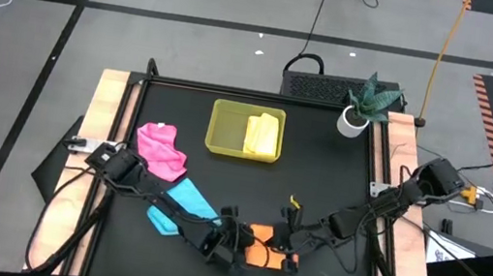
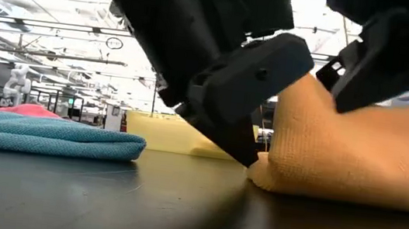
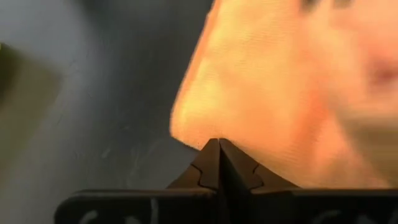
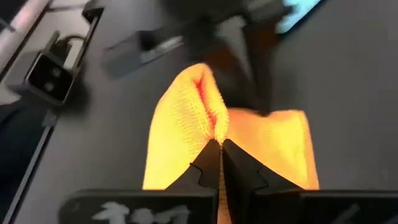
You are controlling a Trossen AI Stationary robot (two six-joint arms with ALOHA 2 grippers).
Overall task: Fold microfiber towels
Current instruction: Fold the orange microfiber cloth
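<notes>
Grippers both pinched shut on orange towel (image 1: 262,245) near my side of tray (image 1: 223,140): left gripper (image 3: 219,144), right gripper (image 4: 220,144). I worry uneven pull bunches fold, or thin pinch slips.

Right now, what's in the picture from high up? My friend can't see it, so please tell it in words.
Both grippers, left and right, are shut on an orange towel near the table's front edge. A blue towel and a pink towel lie under the left arm, and a yellow towel sits folded in a tray farther back.
</notes>
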